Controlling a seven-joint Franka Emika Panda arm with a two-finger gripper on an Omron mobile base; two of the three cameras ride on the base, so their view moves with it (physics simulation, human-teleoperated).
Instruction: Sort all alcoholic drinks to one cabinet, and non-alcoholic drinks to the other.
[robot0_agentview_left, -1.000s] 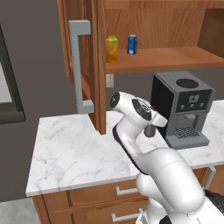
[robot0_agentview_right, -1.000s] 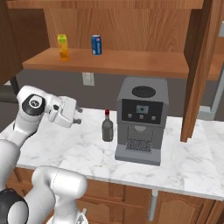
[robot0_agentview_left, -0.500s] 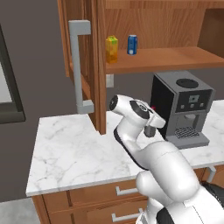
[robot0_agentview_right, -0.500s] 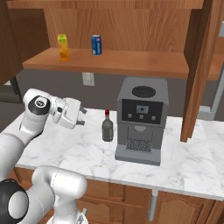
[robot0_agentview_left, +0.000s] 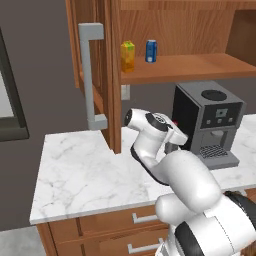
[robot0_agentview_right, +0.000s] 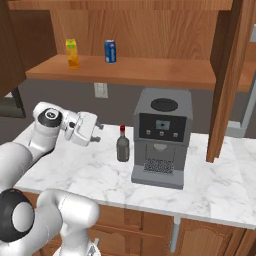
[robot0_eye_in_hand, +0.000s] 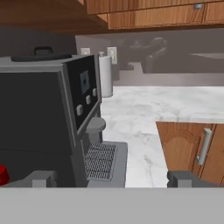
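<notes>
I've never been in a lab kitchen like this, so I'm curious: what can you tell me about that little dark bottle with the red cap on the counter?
The squat grey bottle has a rounded dark body, a narrow neck and a small red cap. It looks like dull glass. It stands upright on the white marble counter, just left of the grey coffee machine; whether they touch is unclear. The robot's open fingers hang in the air to its left, not touching it.

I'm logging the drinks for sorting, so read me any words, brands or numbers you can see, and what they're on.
No text can be read here.
Blue can: a white mark, too small to read.
Juice carton: no lettering shows.
Grey bottle: no label shows.
Coffee machine: a small screen and buttons, nothing readable.
</notes>
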